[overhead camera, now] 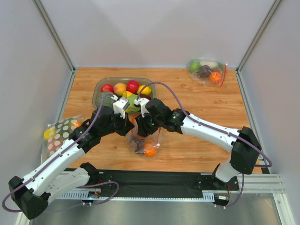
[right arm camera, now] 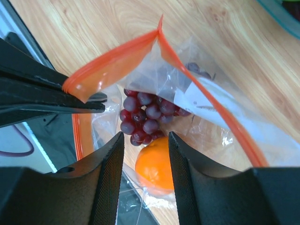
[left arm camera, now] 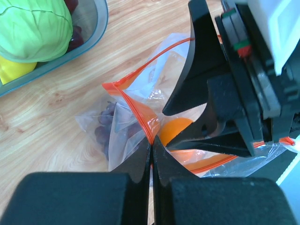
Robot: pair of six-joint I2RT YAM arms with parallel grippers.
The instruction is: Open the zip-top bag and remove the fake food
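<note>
zip-top bag (overhead camera: 139,146) mostly hidden, orange (right arm camera: 153,168) partly covered

Robot test cell, lab-type setting. Small wooden counter (overhead camera: 201,103) boxed in by plain pale wall panels (overhead camera: 154,28) on metal corner posts (overhead camera: 56,35). Left arm (overhead camera: 56,168) and right arm (overhead camera: 211,131) are bolted to a slotted aluminium rail (overhead camera: 262,183) at the near edge, with purple cables (overhead camera: 169,92) looped loose. Props only: plastic fruit in a clear tub (overhead camera: 97,89) and a few bags (overhead camera: 140,149).

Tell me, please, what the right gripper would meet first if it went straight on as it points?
Probably the dark grapes inside the open zip-top bag, just ahead of its fingertips; depth is unclear.
</note>
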